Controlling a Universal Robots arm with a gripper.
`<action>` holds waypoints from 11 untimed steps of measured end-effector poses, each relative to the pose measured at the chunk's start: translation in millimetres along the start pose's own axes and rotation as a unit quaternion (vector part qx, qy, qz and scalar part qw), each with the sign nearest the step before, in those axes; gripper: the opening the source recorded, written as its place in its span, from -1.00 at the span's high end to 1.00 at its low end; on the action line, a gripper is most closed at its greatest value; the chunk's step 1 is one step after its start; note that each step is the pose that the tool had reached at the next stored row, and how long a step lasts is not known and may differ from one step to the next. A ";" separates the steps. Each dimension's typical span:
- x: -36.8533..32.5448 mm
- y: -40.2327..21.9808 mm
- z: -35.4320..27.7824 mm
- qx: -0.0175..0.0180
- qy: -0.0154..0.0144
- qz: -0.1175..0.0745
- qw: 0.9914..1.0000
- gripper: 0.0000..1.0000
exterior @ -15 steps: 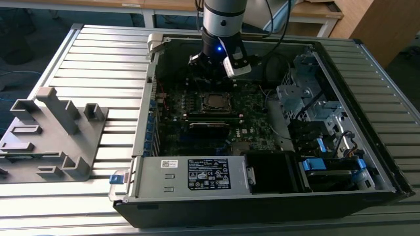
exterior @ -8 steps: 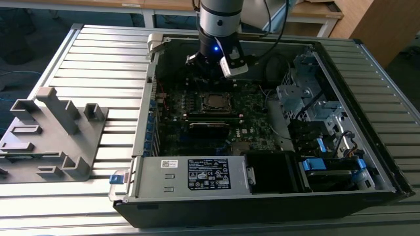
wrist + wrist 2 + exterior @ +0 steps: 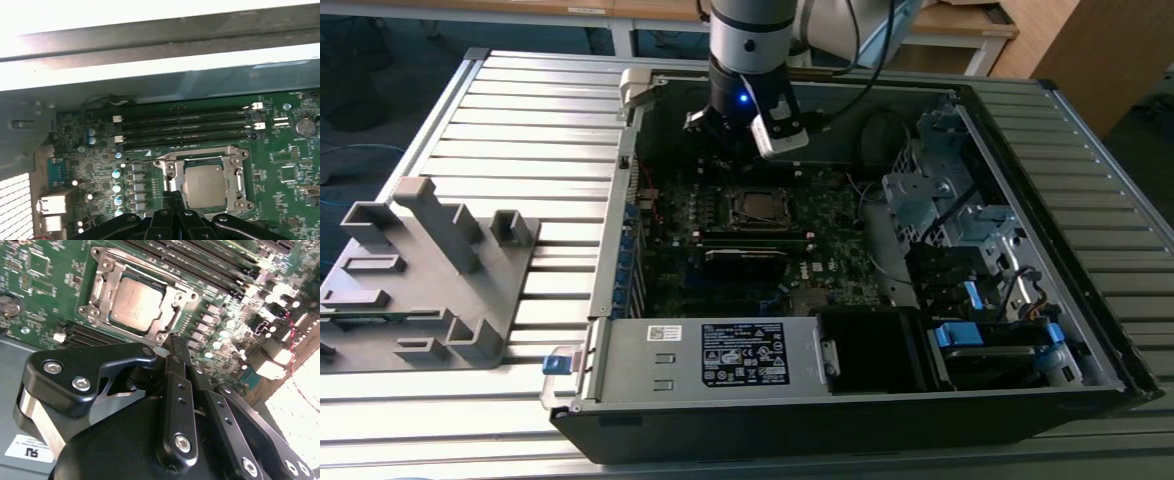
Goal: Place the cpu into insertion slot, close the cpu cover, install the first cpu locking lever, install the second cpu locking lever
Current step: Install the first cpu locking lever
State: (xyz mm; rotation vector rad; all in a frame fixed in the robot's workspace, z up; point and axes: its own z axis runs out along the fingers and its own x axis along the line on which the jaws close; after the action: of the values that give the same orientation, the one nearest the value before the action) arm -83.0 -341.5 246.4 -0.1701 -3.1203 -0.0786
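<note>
The small flat square silver-grey cpu [image 3: 135, 304] is seated flat in the small black-rimmed square insertion slot [image 3: 732, 211], on the green circuit board [image 3: 285, 150] of the open black computer case [image 3: 854, 435]. The case is laid on its side on the ribbed metal worktop [image 3: 520, 110], prob. so the board faces up for access. The thin silvery hinged cpu cover [image 3: 176, 299] is lowered flat round the chip, w/ the chip face showing thru its window, presumably to pin it into the slot. The black two-fingered hand [image 3: 173, 342] is held just beside the slot, on the side toward the rear ports. Its fingers are brought together w/ nothing btwn them, judged a slim tip for pushing rather than gripping. Lever pos. cannot be told.
</note>
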 end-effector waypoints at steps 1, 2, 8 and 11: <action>1.4 -0.1 0.0 0.000 0.000 0.000 1.000 0.79; 2.5 -0.3 0.1 0.000 0.000 0.000 1.000 0.79; 3.2 -0.4 0.0 0.000 0.000 0.000 1.000 0.79; 3.4 -0.4 0.1 0.000 0.000 0.000 1.000 0.79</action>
State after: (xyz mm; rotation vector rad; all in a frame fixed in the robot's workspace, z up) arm -86.5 -341.4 246.4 -0.1701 -3.1203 -0.0787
